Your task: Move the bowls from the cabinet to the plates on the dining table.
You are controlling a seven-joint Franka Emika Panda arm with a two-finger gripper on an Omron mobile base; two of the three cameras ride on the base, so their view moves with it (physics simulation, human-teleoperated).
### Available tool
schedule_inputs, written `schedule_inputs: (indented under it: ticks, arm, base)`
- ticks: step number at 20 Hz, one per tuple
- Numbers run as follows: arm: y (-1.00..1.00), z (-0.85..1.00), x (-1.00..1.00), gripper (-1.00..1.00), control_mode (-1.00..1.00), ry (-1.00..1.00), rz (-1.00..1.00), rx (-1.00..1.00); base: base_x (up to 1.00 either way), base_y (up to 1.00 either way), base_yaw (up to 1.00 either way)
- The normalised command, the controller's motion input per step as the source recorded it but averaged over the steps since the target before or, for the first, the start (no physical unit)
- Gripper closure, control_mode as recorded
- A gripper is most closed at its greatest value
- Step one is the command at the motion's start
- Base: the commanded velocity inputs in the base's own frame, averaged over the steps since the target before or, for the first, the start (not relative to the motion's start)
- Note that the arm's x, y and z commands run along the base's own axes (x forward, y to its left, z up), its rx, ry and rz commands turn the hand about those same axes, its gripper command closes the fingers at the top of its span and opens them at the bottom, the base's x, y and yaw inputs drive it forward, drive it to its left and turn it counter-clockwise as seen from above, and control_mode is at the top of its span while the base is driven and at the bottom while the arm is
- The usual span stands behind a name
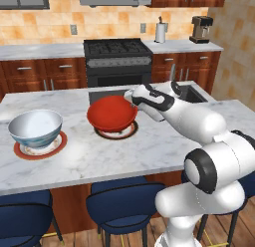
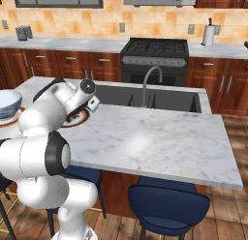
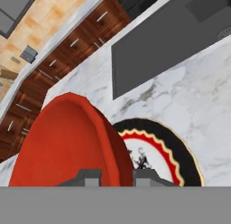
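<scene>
Bowls number two: a solid red bowl (image 1: 112,113) held over the nearer plate (image 1: 117,133), and a grey-white bowl (image 1: 35,127) with a bluish outside sitting on a second red-rimmed plate (image 1: 40,147) further left on the tabletop (image 1: 149,146). That makes two plates, both on the white-grey veined marble of the long island. The gripper (image 3: 116,175) is clamped on the red bowl's rim, one finger inside the wall and one outside, and in the hand view the bowl looks tilted, with the plate's scalloped red and yellow ring showing beside it. Whether the red bowl touches its plate cannot be told. Three blue stools (image 1: 124,206) show at the island's near edge in the left base view. A dark sink (image 2: 150,99) with a curved silver faucet (image 2: 151,84) is set into the marble to the right. Behind, reddish-brown drawer cabinets (image 1: 45,74) flank a black stove (image 1: 118,59), under an orange tiled wall, with a paper towel roll (image 1: 160,32) and a coffee machine (image 1: 200,29) on the far counter.
</scene>
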Motion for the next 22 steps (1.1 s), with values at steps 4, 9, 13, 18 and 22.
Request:
schedule_inputs:
  ticks: [4,9,13,18,22]
  arm:
    - [-0.01,-0.02,0.02,1.00,-1.00,0.00,0.00,0.00]
    - [-0.04,-0.13,0.11,1.00,-1.00,0.00,0.00,0.02]
    - [-0.04,-0.17,0.16,1.00,-1.00,0.00,0.00,0.05]
    - [-0.04,-0.11,0.10,1.00,-1.00,0.00,0.00,0.03]
    - [-0.11,-0.08,0.03,1.00,-1.00,0.00,0.01,0.00]
  base:
    - [0.00,0.00,0.00]
    - [0.00,0.00,0.00]
    - [0.00,0.00,0.00]
    - [0.00,0.00,0.00]
    - [0.00,0.00,0.00]
